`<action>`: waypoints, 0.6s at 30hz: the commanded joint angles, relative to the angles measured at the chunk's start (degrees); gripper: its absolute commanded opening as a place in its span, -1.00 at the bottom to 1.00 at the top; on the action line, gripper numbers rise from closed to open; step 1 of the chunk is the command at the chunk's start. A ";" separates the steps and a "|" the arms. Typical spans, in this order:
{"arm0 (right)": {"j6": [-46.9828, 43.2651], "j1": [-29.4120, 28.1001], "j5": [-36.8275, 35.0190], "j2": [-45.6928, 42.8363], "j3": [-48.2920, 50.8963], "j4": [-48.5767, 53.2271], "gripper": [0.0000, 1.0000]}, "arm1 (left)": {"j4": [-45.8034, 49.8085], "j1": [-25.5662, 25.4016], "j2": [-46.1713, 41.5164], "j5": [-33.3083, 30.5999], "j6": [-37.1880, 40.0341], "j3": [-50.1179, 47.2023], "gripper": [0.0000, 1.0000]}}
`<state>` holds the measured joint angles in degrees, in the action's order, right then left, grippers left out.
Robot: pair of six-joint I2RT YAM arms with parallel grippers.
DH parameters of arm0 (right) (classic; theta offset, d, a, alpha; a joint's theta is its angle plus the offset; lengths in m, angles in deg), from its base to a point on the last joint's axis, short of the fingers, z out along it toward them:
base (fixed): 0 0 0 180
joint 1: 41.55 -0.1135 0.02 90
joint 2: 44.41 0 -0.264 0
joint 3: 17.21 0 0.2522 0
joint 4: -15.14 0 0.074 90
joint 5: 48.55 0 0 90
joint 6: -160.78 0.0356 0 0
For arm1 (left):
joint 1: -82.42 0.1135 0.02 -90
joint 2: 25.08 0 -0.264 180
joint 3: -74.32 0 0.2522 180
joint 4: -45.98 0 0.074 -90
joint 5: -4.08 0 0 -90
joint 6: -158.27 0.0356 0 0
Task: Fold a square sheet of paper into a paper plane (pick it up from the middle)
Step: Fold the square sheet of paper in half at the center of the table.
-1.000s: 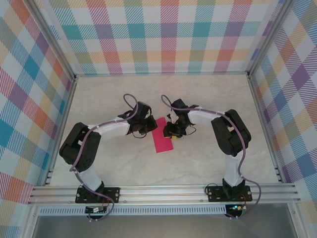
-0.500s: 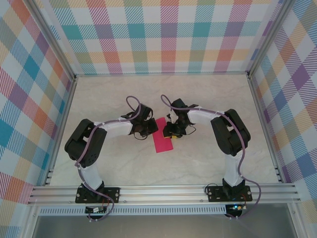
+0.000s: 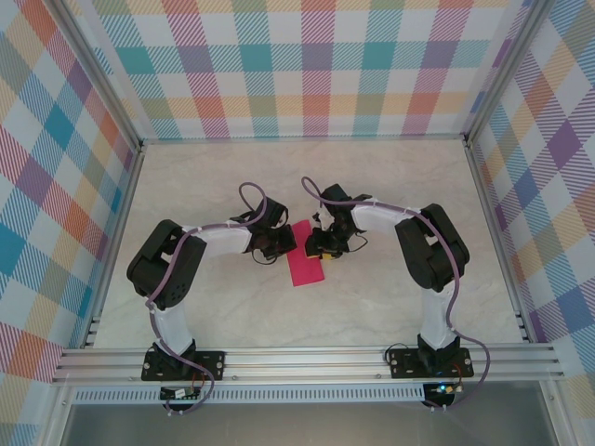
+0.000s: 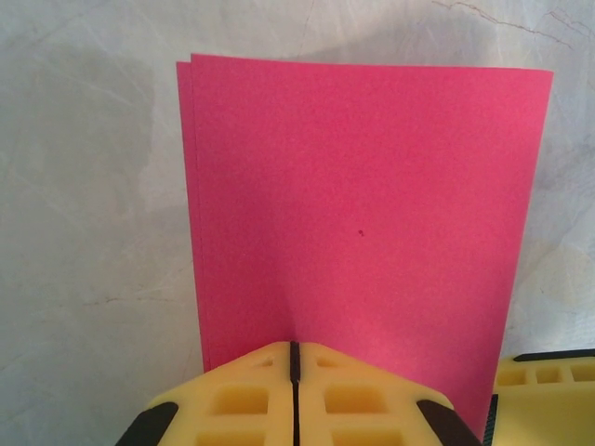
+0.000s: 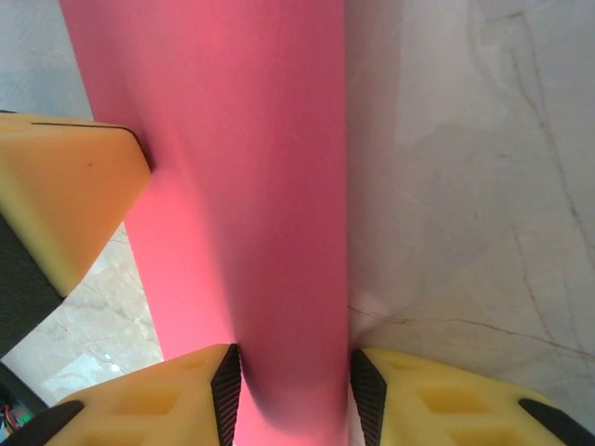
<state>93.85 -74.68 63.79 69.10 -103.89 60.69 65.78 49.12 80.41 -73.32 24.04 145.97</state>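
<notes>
The square sheet of paper lies near the middle of the table, between the 2 arms, already folded once into a narrow rectangle. The left wrist view shows 2 layers stepped slightly apart along one long edge. That puts the work early, as I judge it: 1 crease is made, while the nose folds and wings of the paper plane remain. The left tool has its fingers together, tip on the paper's face, in from its edges. The right tool has its fingers apart, straddling the strip rather than clearly pinching it. The paper is thin, matte, bright pink-red and plain, with crisp straight edges. The table is pale, smooth, marble-veined, and the tool fingers are yellow with dark pads.
</notes>
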 commanded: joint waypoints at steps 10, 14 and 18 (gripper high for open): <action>2.11 -0.19 -2.75 -8.94 1.39 -3.36 -0.28 | 5.21 -1.33 3.27 -2.02 -1.32 0.18 -0.88; 2.94 -0.26 3.94 -6.88 1.95 -6.75 -0.50 | 5.46 -1.29 3.40 -2.05 -1.39 0.30 -0.89; 2.56 -0.19 6.07 -3.26 1.49 -7.29 -0.58 | 5.65 -1.33 3.47 -2.23 -1.38 0.33 -0.90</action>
<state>96.17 -74.94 66.05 62.68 -103.17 54.72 66.70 49.06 80.72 -73.56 22.82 146.53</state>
